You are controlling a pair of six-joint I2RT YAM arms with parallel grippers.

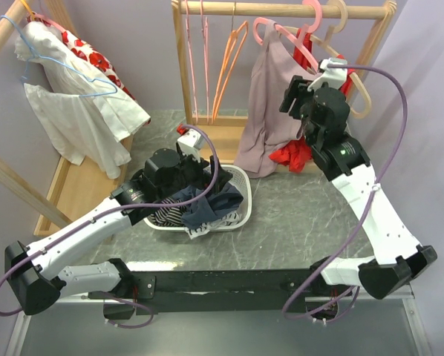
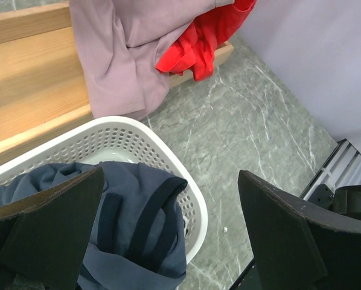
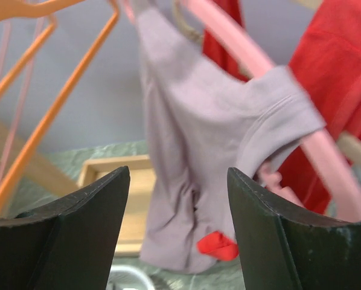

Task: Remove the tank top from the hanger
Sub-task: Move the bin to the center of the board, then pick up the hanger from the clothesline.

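Grey marble desk (image 1: 296, 222), clothes rack (image 1: 281, 9) at the back, tank top on its hanger.
Nearest you, left end effector (image 2: 168, 223) hangs spread wide over the white basket (image 2: 126, 142) of dark clothes (image 2: 132, 241), gripping nothing. Farther on, right end effector (image 3: 177, 205) stands parted and empty, facing the mauve tank top (image 3: 198, 139). It hangs at the rack, one strap looped over the pink hanger (image 3: 334, 178), red garment (image 3: 331, 72) behind.

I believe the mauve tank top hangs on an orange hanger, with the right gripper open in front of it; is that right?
No: the mauve tank top hangs on a pink hanger, as the right wrist view shows; the right gripper is open in front of it.
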